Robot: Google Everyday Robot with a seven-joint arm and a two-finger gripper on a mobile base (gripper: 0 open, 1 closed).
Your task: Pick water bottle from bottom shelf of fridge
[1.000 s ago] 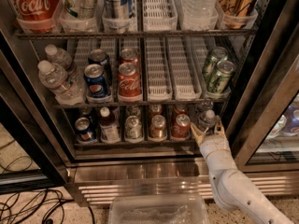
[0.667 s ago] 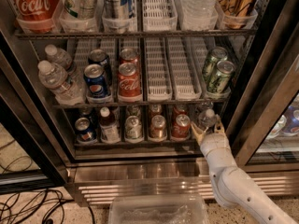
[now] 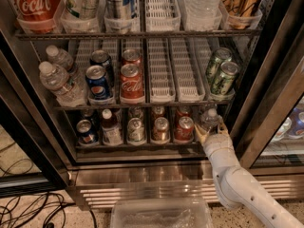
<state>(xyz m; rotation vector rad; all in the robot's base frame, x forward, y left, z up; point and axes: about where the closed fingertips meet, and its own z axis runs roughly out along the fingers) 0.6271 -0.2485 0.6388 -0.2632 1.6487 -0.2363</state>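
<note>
The fridge point(image 3: 266, 94) stands open in the camera view. Its bottom shelf point(image 3: 142, 145) holds a row of cans in white lane trays. The water bottle point(image 3: 208, 119), small, clear and white-capped, stands upright at the right end of that shelf. My gripper point(image 3: 211, 132) reaches in from the lower right on a white arm. Its fingers point(image 3: 200, 135) sit on either side of the bottle's lower body but do not press on it yet. The bottle's base is hidden behind the gripper.
A red can point(image 3: 184, 128) stands just left of the water bottle, and a dark-drink bottle point(image 3: 110, 127) further left. The rack above point(image 3: 142, 104) hangs close over the bottle's cap. The black door frame point(image 3: 251, 113) is close on the right. A clear bin point(image 3: 161, 215) sits on the floor.
</note>
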